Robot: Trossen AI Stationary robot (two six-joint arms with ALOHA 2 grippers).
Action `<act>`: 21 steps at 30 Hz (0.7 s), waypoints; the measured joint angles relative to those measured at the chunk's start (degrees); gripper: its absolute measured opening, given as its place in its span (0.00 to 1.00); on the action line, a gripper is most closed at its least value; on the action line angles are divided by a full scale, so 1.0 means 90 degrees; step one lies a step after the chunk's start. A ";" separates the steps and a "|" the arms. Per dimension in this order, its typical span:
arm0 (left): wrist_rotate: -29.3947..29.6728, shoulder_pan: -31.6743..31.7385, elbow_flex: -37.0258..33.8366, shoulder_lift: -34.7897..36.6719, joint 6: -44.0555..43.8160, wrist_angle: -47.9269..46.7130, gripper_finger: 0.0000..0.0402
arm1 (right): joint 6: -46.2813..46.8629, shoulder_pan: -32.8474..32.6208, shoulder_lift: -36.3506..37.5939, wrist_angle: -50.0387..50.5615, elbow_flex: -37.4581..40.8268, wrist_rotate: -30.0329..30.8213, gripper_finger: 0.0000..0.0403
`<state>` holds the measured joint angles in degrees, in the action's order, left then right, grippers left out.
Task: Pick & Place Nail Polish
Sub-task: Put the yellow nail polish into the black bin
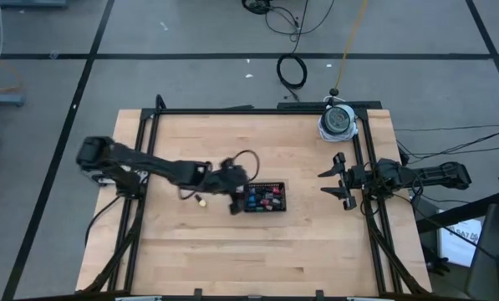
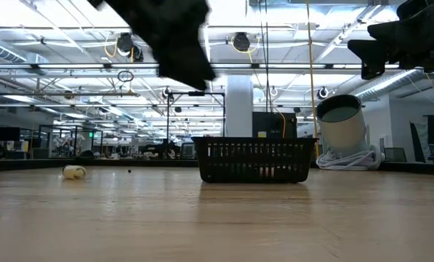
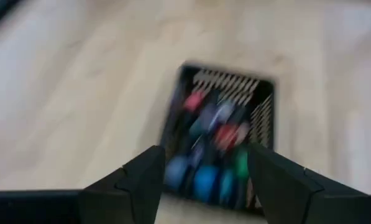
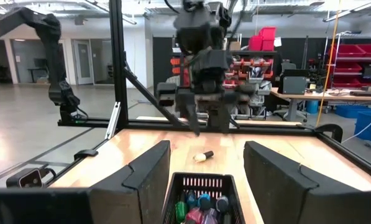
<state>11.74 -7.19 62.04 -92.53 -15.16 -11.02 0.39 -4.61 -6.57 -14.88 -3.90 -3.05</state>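
Grey floor [image 1: 48, 167], ceiling strip lights [image 2: 49, 69]

A big open robotics lab or workshop: exposed ceiling ducts [image 2: 240, 41], red parts bins [image 4: 263, 38], distant workstations [image 4: 300, 84], floor cables [image 1: 292, 70].

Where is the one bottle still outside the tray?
In the high view the loose bottle lies on its side on the table, left of the tray, under the left arm.

A black mesh tray [image 1: 265, 183] sits mid-table; a white canister [image 1: 338, 121] stands at the far edge.
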 joint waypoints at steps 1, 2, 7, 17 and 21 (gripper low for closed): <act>0.0315 -0.0115 0.0000 0.0244 -0.0157 -0.0521 0.55 | -0.0001 -0.0001 0.0000 -0.0011 0.0000 0.0002 0.48; 0.0628 -0.0231 0.0000 0.0444 -0.0363 -0.1040 0.54 | -0.0001 0.0001 0.0002 -0.0013 0.0000 0.0002 0.48; 0.1577 -0.0706 0.0000 0.0972 -0.1703 -0.3380 0.48 | -0.0001 -0.0001 0.0001 0.0004 -0.0002 0.0002 0.48; 0.1827 -0.0873 -0.0005 0.0579 -0.3460 -0.6200 0.42 | -0.0001 0.0001 -0.0002 0.0011 -0.0007 0.0000 0.48; 0.1984 -0.0880 -0.0036 0.0153 -0.3317 -0.6204 0.42 | -0.0001 0.0001 -0.0002 0.0016 -0.0007 0.0002 0.48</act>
<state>29.59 -15.11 61.71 -91.16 -45.01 -66.86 0.38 -4.61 -6.59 -14.74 -3.97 -3.03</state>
